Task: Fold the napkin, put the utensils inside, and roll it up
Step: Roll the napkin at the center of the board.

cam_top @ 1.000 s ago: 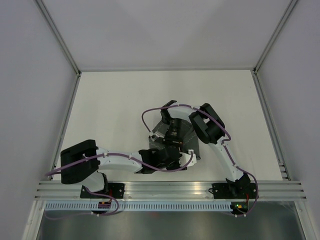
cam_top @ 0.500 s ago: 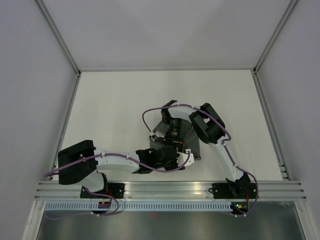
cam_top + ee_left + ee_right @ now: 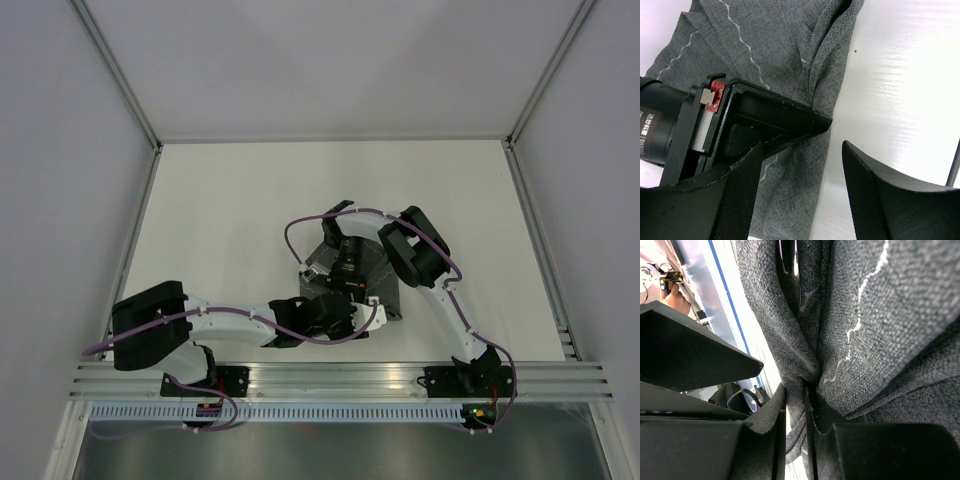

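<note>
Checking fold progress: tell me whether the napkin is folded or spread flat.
Folded: the napkin shows overlapping layers and creases, and the right pincer pinches a doubled edge.

Top external: I look from high above and behind the left arm (image 3: 230,322) and right arm (image 3: 452,315), facing down and forward. It sits far off, so the whole white counter (image 3: 250,200) and the enclosure walls (image 3: 60,180) fit in. The napkin (image 3: 388,288) is small near the centre.

Left wrist: rides the left arm and looks steeply down between the left jaws. Close range. Grey cloth fills the left half, bare counter the right. The right jaws cross in from the left edge.

Right wrist: looks along the right jaws, nearly against the cloth. Weave fills the upper right of the frame.

Shared: all three take in the napkin. Top and left wrist both show the right jaws at it.
</note>
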